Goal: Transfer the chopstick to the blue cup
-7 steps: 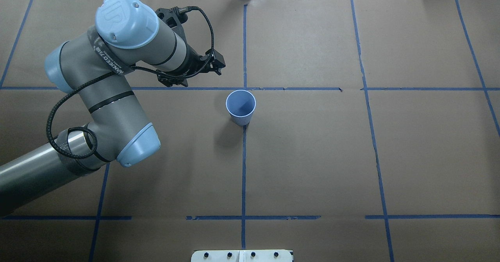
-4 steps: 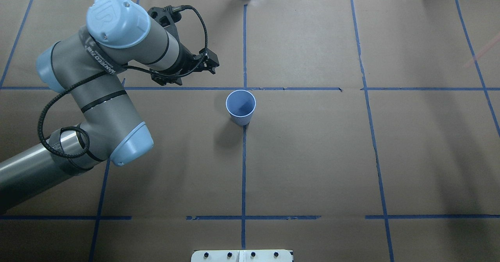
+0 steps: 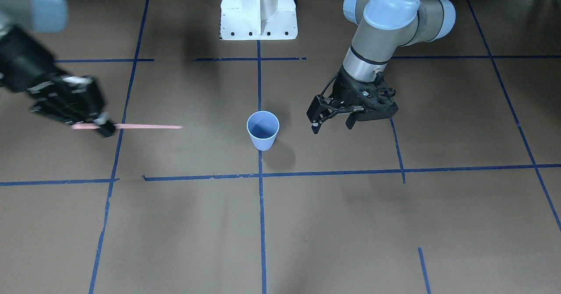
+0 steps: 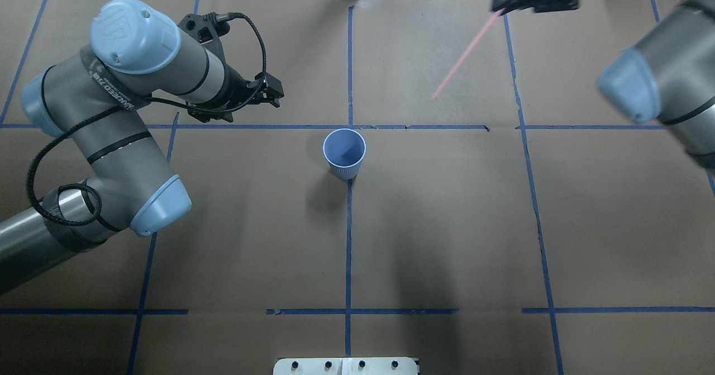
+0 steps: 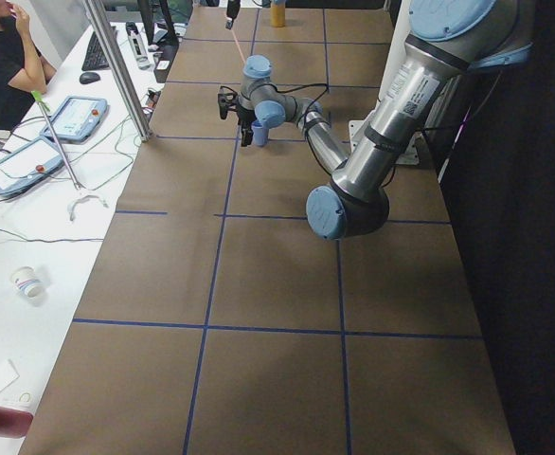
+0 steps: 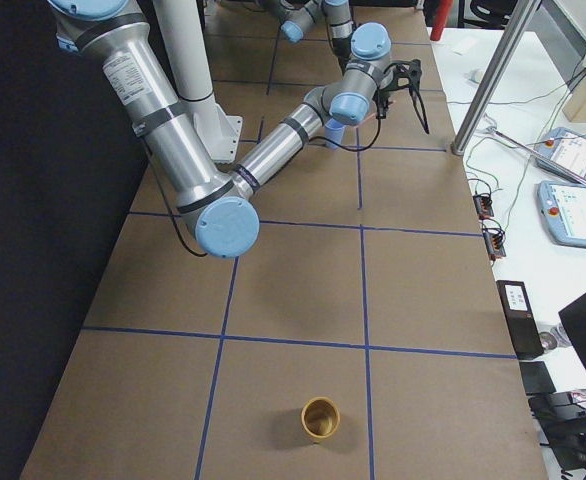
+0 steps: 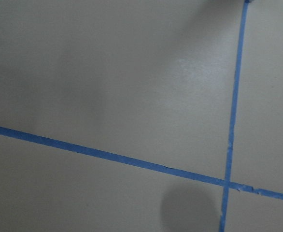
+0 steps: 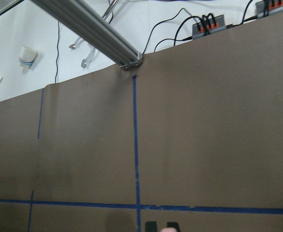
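The blue cup (image 4: 344, 150) stands upright near the table's middle and also shows in the front view (image 3: 263, 131). My right gripper (image 3: 104, 128) is shut on one pale pink chopstick (image 3: 149, 127), held in the air well off to the cup's side with its free end pointing toward the cup. In the overhead view the right gripper (image 4: 499, 7) is at the top edge, right of the middle, and the chopstick (image 4: 463, 55) slants down-left. My left gripper (image 3: 331, 126) is open and empty, a short way from the cup on the other side; it also shows overhead (image 4: 273, 95).
The white robot base (image 3: 258, 18) stands at the robot's edge of the table. An ochre cup (image 6: 320, 418) stands at the table's right end. Blue tape lines (image 4: 348, 241) cross the brown table cover. A person (image 5: 8, 57) sits beyond the far edge.
My right arm has come into the overhead view from the right with the chopstick. My left arm has drawn back to the left, away from the cup.
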Robot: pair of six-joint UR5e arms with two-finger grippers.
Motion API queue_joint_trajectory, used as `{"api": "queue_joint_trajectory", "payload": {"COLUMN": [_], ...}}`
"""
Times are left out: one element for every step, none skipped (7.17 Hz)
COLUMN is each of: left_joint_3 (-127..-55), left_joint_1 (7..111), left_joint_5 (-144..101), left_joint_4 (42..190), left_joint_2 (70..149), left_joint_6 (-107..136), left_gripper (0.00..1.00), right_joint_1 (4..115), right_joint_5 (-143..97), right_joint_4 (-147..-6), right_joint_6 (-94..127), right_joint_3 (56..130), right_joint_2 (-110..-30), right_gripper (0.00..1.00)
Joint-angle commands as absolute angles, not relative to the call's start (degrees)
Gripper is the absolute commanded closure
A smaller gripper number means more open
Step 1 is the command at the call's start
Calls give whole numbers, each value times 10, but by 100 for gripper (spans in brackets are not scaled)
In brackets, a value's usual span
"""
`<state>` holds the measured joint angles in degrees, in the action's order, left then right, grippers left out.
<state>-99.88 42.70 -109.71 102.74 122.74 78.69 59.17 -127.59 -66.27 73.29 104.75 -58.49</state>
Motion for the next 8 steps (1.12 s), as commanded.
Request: {"api": "queue_joint_trajectory", "payload": {"left_joint_3": [-1000, -999, -999, -999, -999, -999, -1000, -999], "left_joint_1": [431, 431, 431, 431, 431, 431, 431, 431], "left_joint_5": [-1096, -1096, -1096, -1096, -1096, -1096, -1095, -1095], "left_joint_4": [1028, 1028, 1028, 1029, 1029, 1029, 1029, 1029], "left_joint_2": [1222, 1222, 1222, 1218, 1218, 1218, 1218, 1218], "left_joint_6": [782, 783, 783, 782, 782, 783, 783, 783], "left_gripper": [0, 0, 0, 0, 0, 0, 0, 0], "right_joint_1": [480, 449, 430, 415, 385, 356, 336, 322], "right_joint_5": [-1140, -1101, -1074, -1055, -1013, -965, -943, -922], "right_joint_4": [-663, -664, -665, -666, -667, -668, -667, -668], "right_joint_6": [806, 806, 806, 806, 806, 802, 799, 798], "right_joint_3": [1065, 1062, 1063, 1060, 1059, 1054, 1043, 1038], "right_joint_2": [-549, -549, -549, -551, -553, -555, -558, -559], "right_gripper": [98, 98, 98, 98, 98, 97, 97, 93]}}
